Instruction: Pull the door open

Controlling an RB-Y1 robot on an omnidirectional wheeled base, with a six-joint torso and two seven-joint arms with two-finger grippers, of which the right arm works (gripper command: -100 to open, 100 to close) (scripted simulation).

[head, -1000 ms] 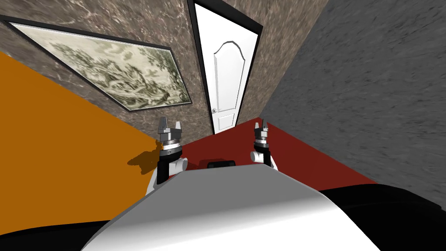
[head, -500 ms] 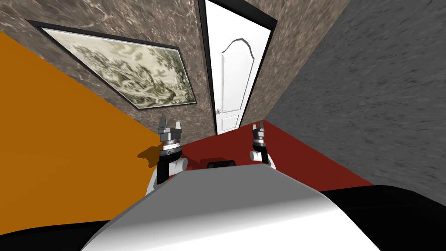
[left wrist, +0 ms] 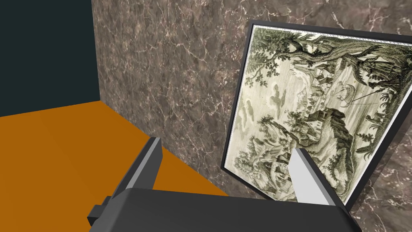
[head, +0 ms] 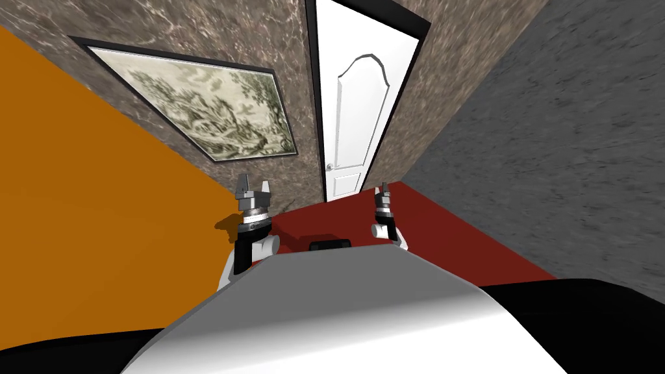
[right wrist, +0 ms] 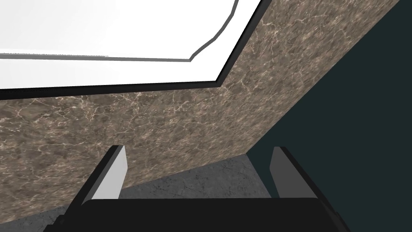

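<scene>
A white panelled door point(head: 354, 110) in a black frame stands shut in the brown marbled wall ahead, its small knob point(head: 330, 167) low on its left edge. My left gripper point(head: 253, 188) is held up, open and empty, well to the left of the door and short of the wall. My right gripper point(head: 382, 190) is raised below the door's right side, still short of it. In the right wrist view the right gripper point(right wrist: 198, 149) is open, with the door's point(right wrist: 100, 32) white panel and black frame beyond it. The left gripper point(left wrist: 226, 147) is open.
A large framed landscape picture point(head: 208, 110) hangs on the marbled wall left of the door. An orange wall point(head: 78, 195) closes the left side and a grey wall point(head: 552, 162) the right. Red floor point(head: 454, 234) runs to the door.
My view has shifted: door and framed picture now sit further right, the door slightly larger and the picture slightly smaller. The right gripper has edged a little to the left. The door is still shut.
</scene>
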